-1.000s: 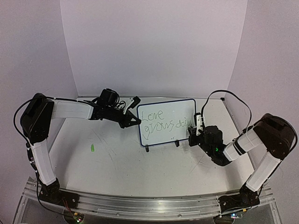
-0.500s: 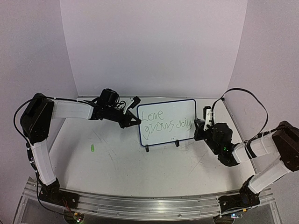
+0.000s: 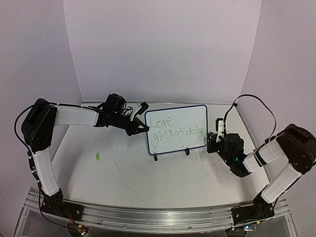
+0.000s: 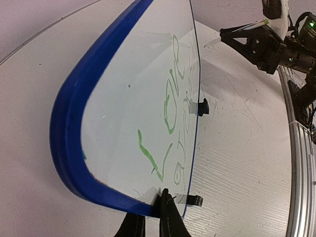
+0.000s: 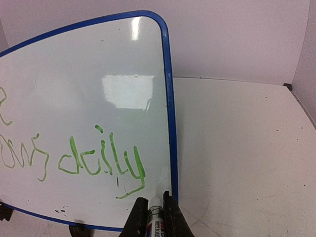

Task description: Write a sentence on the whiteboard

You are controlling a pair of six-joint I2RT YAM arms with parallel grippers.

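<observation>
The whiteboard point(image 3: 177, 129) stands upright on its two black feet point(image 3: 156, 158) toward the back of the surface point(image 3: 128, 173), roughly midway between the two arms and facing the front. The sentence point(image 3: 175, 129) runs across it in thin green handwriting in two lines: "Love" on top and "grows daily" beneath.

The left pincer point(image 3: 146, 128) reaches in from the left and meets the board at its left edge. In the left wrist view, its narrow jaws are pinched on the blue rim point(image 4: 74, 148) near the lower corner, just by one of the feet.

The right pincer point(image 3: 213, 142) sits low on the other side, just off the board's right edge and a little in front of it. It is clamped on a white marker point(image 5: 155, 210) whose tip points up at the board's lower right corner, just under the tail of the last letter of "daily". From above, the marker looks slightly clear of the rim. From the right wrist view I can't tell whether the tip touches the glossy face.

A small green bit point(image 3: 98, 157) lies on the surface, well to the left of the board.
</observation>
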